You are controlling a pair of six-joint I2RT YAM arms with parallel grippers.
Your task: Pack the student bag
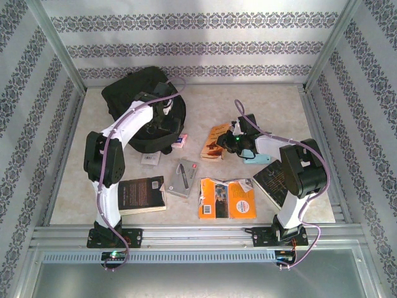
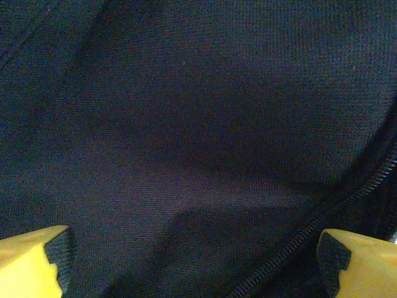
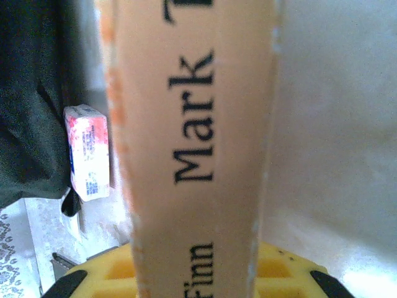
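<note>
The student bag (image 1: 133,93), a large black fabric backpack, lies at the back left of the table. My left gripper (image 1: 166,115) hovers over its right side. In the left wrist view the left gripper (image 2: 193,245) is open, its yellow fingertips (image 2: 37,257) far apart, with the bag's fabric (image 2: 186,112) and a zipper (image 2: 329,217) close beneath and nothing held. My right gripper (image 1: 228,141) is shut on an orange paperback book (image 1: 216,141) right of the bag. The book's spine (image 3: 198,143), lettered "Mark" and "Finn", runs up from the right gripper (image 3: 195,282).
A small pink-and-white box (image 1: 180,141) (image 3: 89,152) lies beside the bag. Near the front lie a black book (image 1: 141,194), a grey flat item (image 1: 181,178), an orange book (image 1: 227,198) and a dark book (image 1: 276,180) under the right arm. Patterned walls enclose the table.
</note>
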